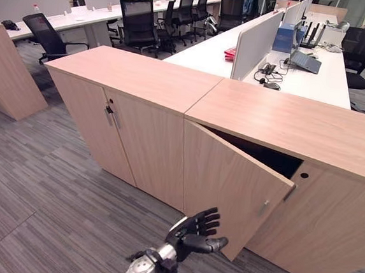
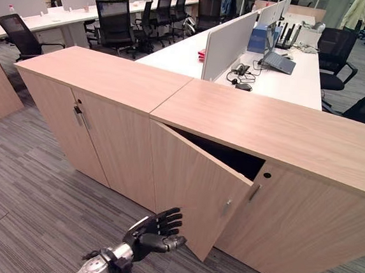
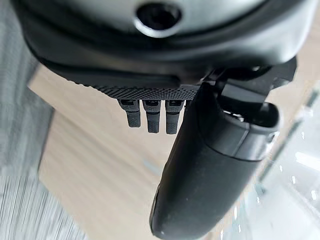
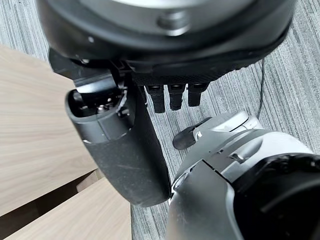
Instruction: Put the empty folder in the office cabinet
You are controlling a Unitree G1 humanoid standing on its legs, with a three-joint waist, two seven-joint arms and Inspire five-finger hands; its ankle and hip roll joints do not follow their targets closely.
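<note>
The office cabinet point(image 1: 286, 123) is a low light-wood unit on the right. Its left door point(image 1: 230, 179) hangs partly open towards me and has a small metal handle point(image 1: 264, 207) near its free edge. A dark gap point(image 1: 264, 155) shows behind the door. My left hand point(image 1: 193, 234) is raised low in front of the door's lower edge, fingers spread and open, holding nothing. In the left wrist view the left hand point(image 3: 210, 170) faces the wooden panel point(image 3: 100, 165). My right hand point(image 4: 125, 145) hangs over the carpet beside a wooden edge, fingers relaxed and empty.
A second cabinet point(image 1: 130, 74) with closed doors adjoins on the left. Behind both are white desks with a divider screen point(image 1: 254, 44) and black office chairs point(image 1: 140, 21). Another wooden unit point(image 1: 6, 70) stands at far left. Grey carpet point(image 1: 49, 195) lies in front.
</note>
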